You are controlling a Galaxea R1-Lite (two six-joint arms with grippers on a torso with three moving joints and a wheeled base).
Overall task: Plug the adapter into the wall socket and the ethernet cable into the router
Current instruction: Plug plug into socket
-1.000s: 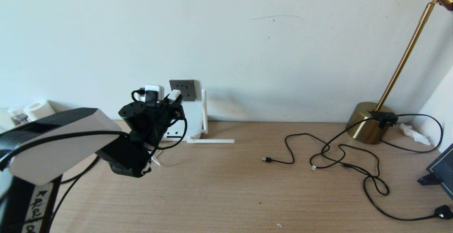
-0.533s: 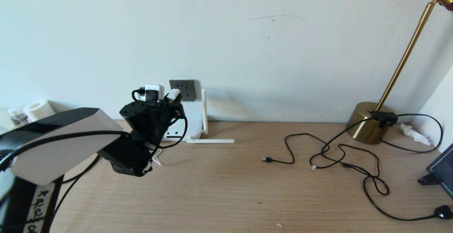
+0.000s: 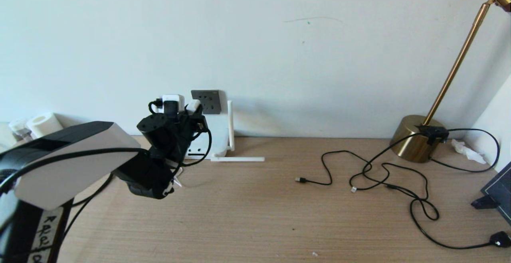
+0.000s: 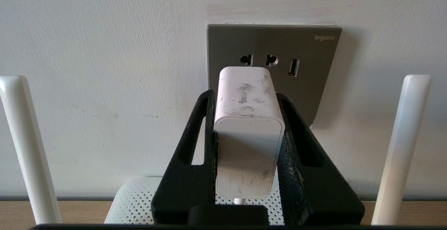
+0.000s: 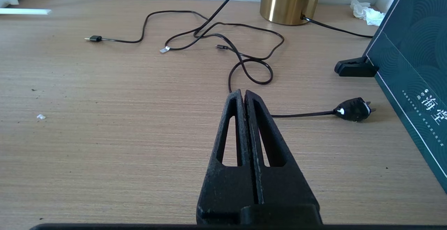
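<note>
The left gripper (image 4: 248,132) clamps the adapter (image 4: 248,125) just in front of the wall socket (image 4: 276,48), below its upper holes. Align the hidden pins squarely, then press straight in. The right gripper (image 5: 244,99), closed and empty, idles well right of the wall socket.

A wooden counter (image 3: 247,215) fills the lower half of the head view, under a pale wall (image 3: 279,47). At the right edge a brass lamp (image 3: 415,137) stands by the wall, its thin stem rising to the upper right corner. Thin black cords (image 3: 383,175) loop over the counter left of and below the lamp; one ends in a black plug (image 3: 500,239) at lower right. A crumpled tissue (image 3: 467,151) lies right of the lamp. A dark box (image 3: 499,191) leans at the right edge. A white roll (image 3: 42,124) sits far left by the wall.
</note>
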